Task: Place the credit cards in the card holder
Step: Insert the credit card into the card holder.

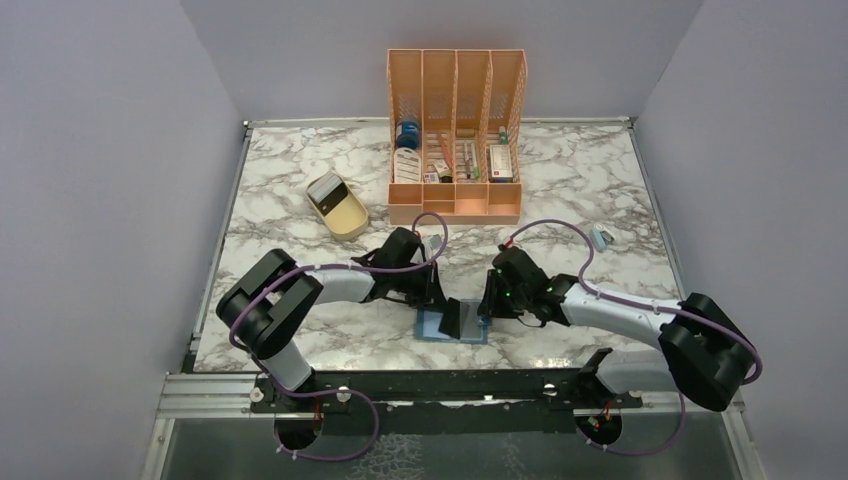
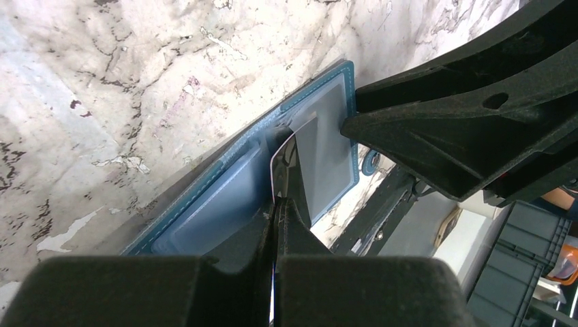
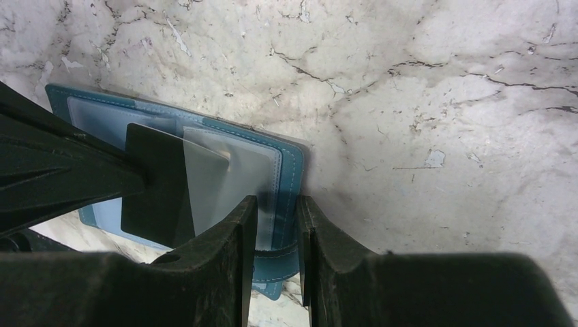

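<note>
One dark card [image 3: 155, 184], pinched by left gripper [image 2: 276, 204], enters card holder [image 3: 290, 170].

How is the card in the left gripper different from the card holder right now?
The credit card is dark and plain; the card holder is teal-blue with stitched edges. The card is the smaller one, standing tilted on edge; the holder lies open and flat on the table. The left gripper pinches the card; the right gripper clamps the holder's edge. Both are thin and rectangular.

Top external: high, behind arm bases, looking down on whole table [image 1: 300, 200]. Wrist views: close, looking along own fingers. All share card holder [image 1: 430, 327] between pincers.
</note>
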`<move>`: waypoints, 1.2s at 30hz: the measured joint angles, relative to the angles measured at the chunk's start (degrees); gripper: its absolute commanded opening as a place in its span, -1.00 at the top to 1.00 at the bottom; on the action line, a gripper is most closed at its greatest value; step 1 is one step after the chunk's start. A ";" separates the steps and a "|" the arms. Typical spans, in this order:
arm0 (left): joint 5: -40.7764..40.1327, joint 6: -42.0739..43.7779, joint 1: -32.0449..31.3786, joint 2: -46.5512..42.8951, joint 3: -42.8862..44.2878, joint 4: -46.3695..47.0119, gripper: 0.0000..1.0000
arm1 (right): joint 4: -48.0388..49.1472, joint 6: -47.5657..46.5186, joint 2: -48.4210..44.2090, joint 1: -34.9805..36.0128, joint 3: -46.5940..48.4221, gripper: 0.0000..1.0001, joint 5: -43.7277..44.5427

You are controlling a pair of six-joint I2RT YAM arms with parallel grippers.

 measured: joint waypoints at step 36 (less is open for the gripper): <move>-12.52 -12.00 -6.05 -4.59 -6.01 8.46 0.91 | 3.91 11.78 -6.78 -0.11 -6.93 0.44 -1.22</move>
